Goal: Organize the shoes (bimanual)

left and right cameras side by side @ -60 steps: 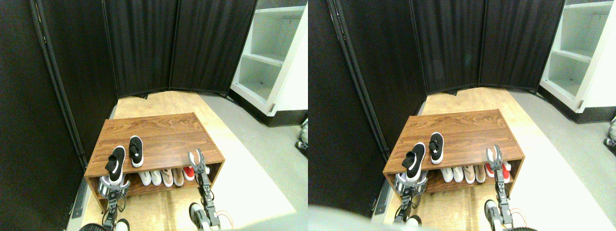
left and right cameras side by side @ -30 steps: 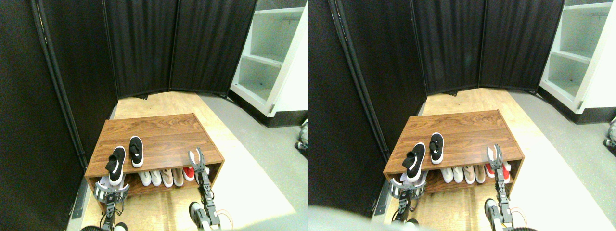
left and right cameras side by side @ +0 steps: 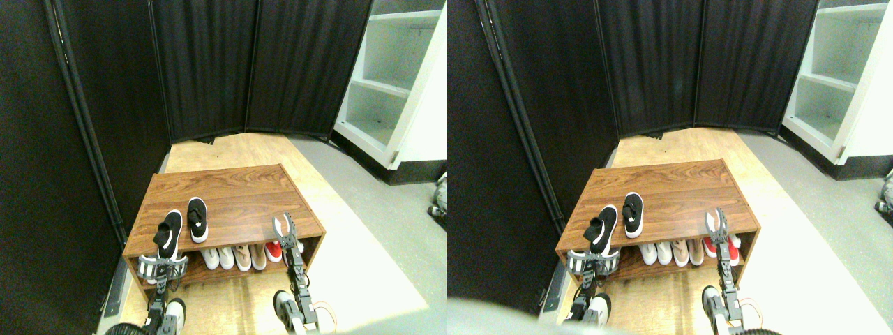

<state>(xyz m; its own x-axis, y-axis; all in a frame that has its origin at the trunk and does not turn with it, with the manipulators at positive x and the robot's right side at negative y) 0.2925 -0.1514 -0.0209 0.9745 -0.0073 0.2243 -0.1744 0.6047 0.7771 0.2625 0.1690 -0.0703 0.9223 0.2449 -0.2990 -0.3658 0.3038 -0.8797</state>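
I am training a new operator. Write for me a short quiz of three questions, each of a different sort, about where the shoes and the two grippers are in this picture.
1. True or false: both black shoes, the left black shoe and the right black shoe, lie on top of the wooden rack.
2. Which shoe sticks out over the rack's front edge? A) the left black shoe B) the right black shoe C) neither
3. Fill in: the right gripper stands in front of the ____ shoe on the lower shelf, and the left gripper is just below the left black shoe.

Key: 1 true; 2 A; 3 red.
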